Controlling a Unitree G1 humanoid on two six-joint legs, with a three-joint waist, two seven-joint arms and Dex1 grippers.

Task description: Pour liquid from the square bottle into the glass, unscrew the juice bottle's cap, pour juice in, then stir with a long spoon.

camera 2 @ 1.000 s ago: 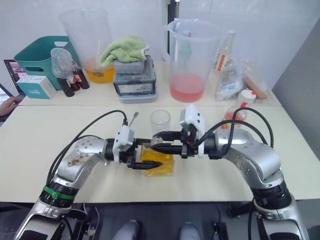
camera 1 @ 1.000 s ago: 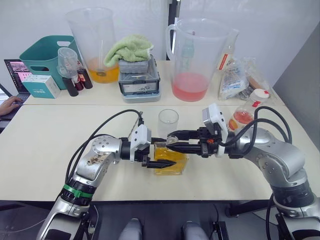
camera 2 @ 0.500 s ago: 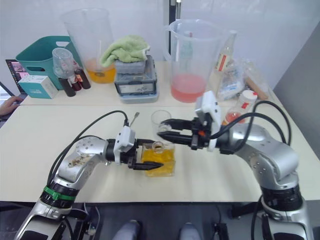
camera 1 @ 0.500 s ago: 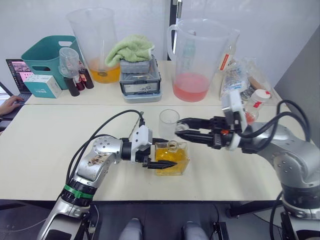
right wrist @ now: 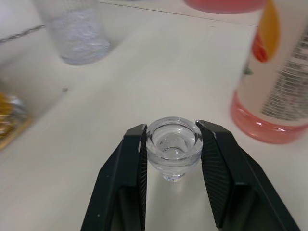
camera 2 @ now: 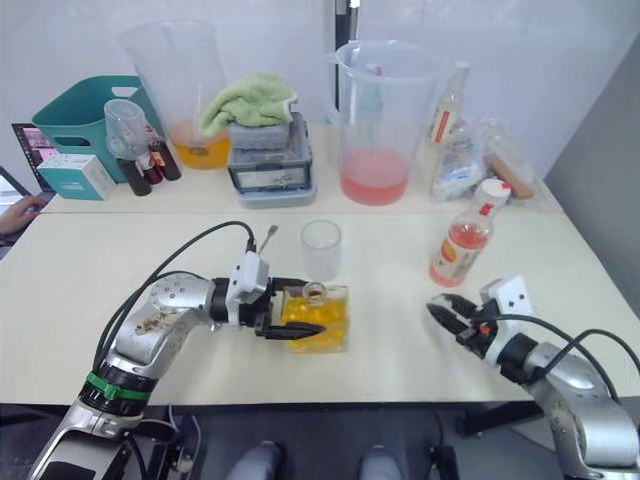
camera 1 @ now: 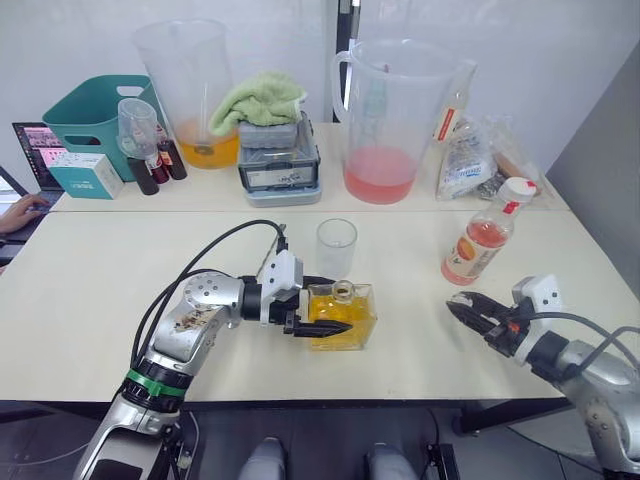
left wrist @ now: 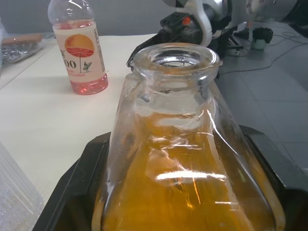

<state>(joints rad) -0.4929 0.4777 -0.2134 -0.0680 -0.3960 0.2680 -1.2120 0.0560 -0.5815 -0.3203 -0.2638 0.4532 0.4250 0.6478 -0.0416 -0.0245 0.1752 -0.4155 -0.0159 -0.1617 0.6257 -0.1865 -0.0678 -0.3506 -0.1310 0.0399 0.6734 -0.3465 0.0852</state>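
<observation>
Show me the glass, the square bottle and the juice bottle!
the glass (camera 1: 337, 247): left eye view, its side wall.
the square bottle (camera 1: 343, 315): left eye view, its body.
the juice bottle (camera 1: 481, 243): left eye view, its label.

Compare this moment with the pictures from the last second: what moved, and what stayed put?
The right gripper lifted the stopper out of the square bottle, then swung away to the robot's right and down near the table's front edge, still shut on it. The bottle's neck is now open. The left gripper stays clamped on the bottle; the glass and juice bottle have not moved.
</observation>
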